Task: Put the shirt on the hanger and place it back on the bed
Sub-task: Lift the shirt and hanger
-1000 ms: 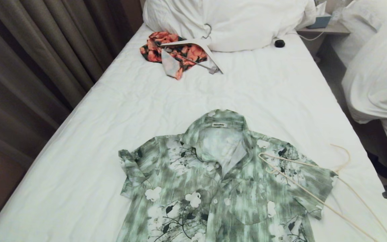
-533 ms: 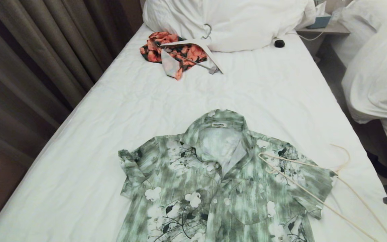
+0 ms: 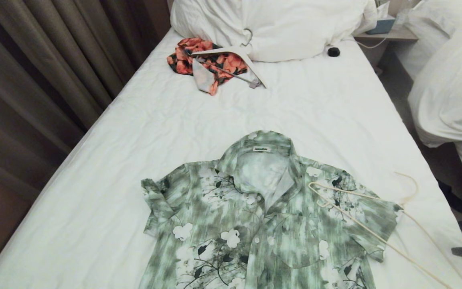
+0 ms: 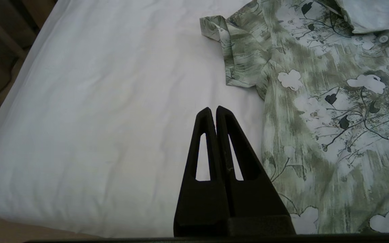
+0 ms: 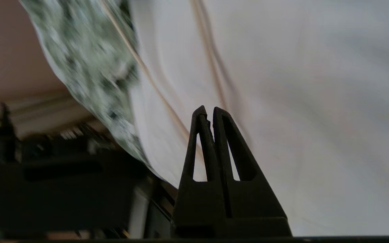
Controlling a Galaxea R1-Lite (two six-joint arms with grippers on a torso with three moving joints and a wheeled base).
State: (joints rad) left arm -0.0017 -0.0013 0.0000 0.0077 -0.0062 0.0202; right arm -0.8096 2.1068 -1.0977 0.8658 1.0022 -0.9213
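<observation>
The green and white floral shirt [image 3: 255, 216] lies flat and face up on the bed [image 3: 303, 108], collar toward the pillows. The thin cream hanger [image 3: 351, 193] lies at the shirt's right side, one corner resting on the right shoulder and its hook on the sheet. In the right wrist view my right gripper [image 5: 207, 108] is shut and empty, low over the sheet beside the hanger's wires [image 5: 147, 77] and the shirt's edge [image 5: 89, 67]. My left gripper [image 4: 213, 108] is shut and empty, parked over bare sheet beside the shirt's left sleeve [image 4: 241, 60].
An orange-red garment [image 3: 209, 62] and a thick white hanger [image 3: 231, 51] lie near the pillows [image 3: 275, 24], with a small black object [image 3: 333, 51] beside them. Curtains [image 3: 34, 80] run along the bed's left. A second bed [image 3: 451, 80] stands across a narrow gap on the right.
A dark part of my right arm has slid downward along the right edge of the head view. Shirt and hanger lie as before.
</observation>
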